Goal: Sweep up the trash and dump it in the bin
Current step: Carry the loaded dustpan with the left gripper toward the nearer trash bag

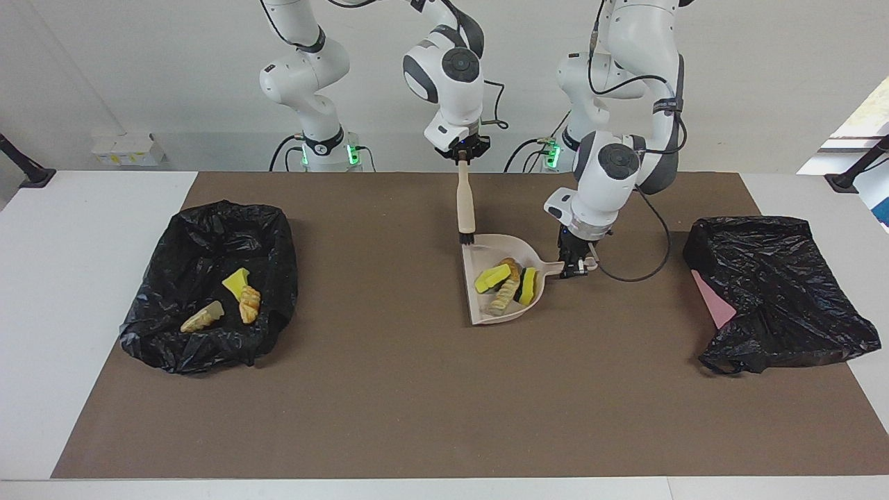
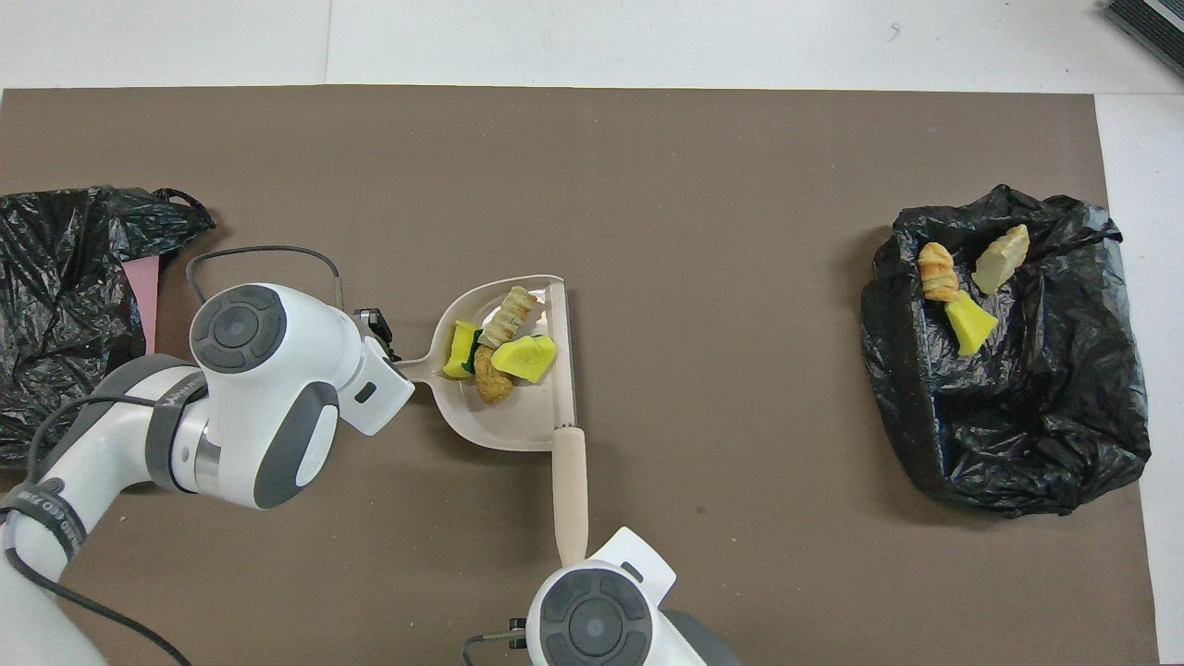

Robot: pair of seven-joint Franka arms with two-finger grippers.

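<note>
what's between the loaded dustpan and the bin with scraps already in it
Nothing visible. The dustpan, held at its handle by the left gripper, carries four scraps. Only bare brown mat lies between it and the black-lined bin at the right arm's end. The brush in the right gripper is at the dustpan's robot-side edge, off that path.

Partly legible black band lettering on left arm [image 2: 42,523], apparently "FRANKA"-type branding, cut off; nothing else readable anywhere.

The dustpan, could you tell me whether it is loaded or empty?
Loaded: the dustpan holds four scraps, with the left claw at its handle.
</note>
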